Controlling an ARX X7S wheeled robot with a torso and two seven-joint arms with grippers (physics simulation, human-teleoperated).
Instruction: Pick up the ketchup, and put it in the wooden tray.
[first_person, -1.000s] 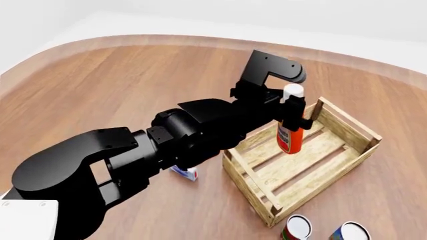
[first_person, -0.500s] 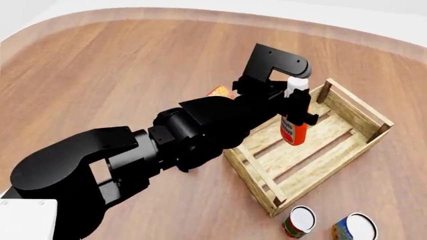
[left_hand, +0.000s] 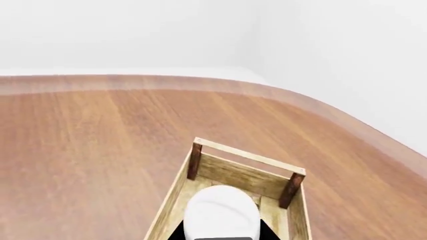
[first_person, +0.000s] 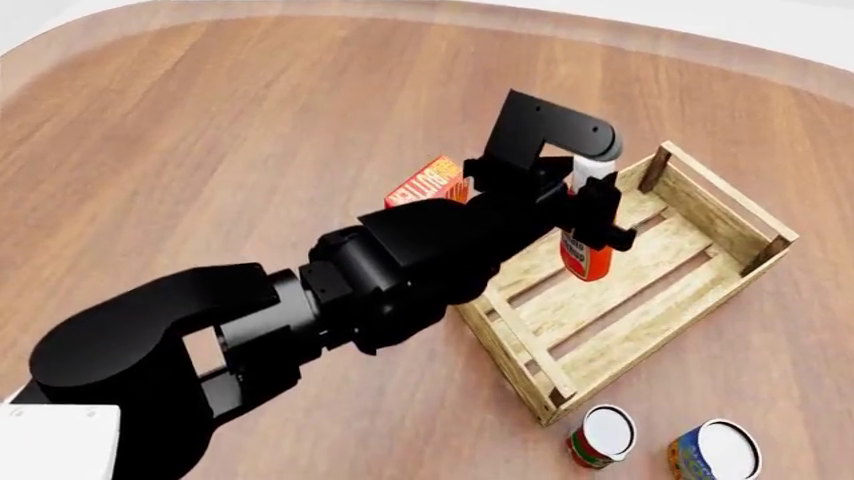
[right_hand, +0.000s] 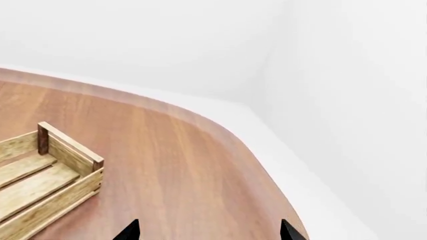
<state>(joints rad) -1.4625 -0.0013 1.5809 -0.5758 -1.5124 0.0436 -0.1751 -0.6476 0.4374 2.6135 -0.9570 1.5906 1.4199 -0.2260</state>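
Observation:
In the head view my left gripper (first_person: 594, 205) is shut on the ketchup (first_person: 586, 256), an orange-red bottle with a white cap, held upright over the wooden tray (first_person: 527, 355). The bottle's base hangs at or just above the tray's slats; I cannot tell if it touches. In the left wrist view the white cap (left_hand: 221, 214) fills the space between the dark fingers, with the wooden tray's far end wall (left_hand: 243, 175) beyond it. In the right wrist view my right gripper (right_hand: 207, 232) is open and empty, fingertips wide apart, with a corner of the wooden tray (right_hand: 50, 180) to one side.
An orange-red butter box (first_person: 424, 183) lies on the table left of the tray, partly behind my left arm. A red-labelled can (first_person: 601, 438) and a blue-labelled can (first_person: 711, 453) stand in front of the tray. The table's curved edge (right_hand: 233, 145) runs close by.
The head view has shifted, so the tray and cans sit further right and the butter box has come into sight. The ketchup stays in my left gripper over the tray, a little lower.

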